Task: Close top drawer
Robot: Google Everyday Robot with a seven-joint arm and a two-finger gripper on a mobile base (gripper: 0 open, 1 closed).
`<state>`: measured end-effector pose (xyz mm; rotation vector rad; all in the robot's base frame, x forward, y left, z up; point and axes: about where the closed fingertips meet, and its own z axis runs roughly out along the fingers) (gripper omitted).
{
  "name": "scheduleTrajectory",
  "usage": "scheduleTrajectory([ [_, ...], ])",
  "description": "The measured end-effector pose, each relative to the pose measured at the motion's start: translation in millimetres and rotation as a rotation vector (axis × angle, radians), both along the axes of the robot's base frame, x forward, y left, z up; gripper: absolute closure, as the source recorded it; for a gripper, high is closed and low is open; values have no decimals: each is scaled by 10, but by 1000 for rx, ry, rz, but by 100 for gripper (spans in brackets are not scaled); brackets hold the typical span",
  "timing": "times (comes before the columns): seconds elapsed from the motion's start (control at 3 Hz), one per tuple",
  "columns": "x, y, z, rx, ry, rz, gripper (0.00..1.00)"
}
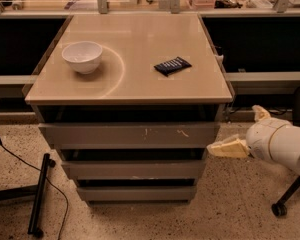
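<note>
The top drawer (115,134) is a wide flat grey front with small pale scratches right of centre. It stands pulled out a little under the beige cabinet top (135,81), and a dark strip of its interior shows above the panel. My gripper (225,148) is at the right, pointing left. Its tip is close to the cabinet's right front corner, seen just below the top drawer's right end. I cannot tell whether it touches.
Two shorter grey drawer fronts (132,169) sit below. A white bowl (82,57) and a dark packet (172,65) lie on the cabinet top. A black cable and stand leg (40,194) lie on the floor at left. A chair castor (279,209) is at right.
</note>
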<state>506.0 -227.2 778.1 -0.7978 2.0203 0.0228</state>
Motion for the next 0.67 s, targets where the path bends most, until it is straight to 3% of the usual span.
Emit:
scheduleTrajectory([
  [0.33, 67, -84, 71, -17, -40, -37, 0],
  [0.67, 67, -84, 71, -17, -40, -37, 0],
])
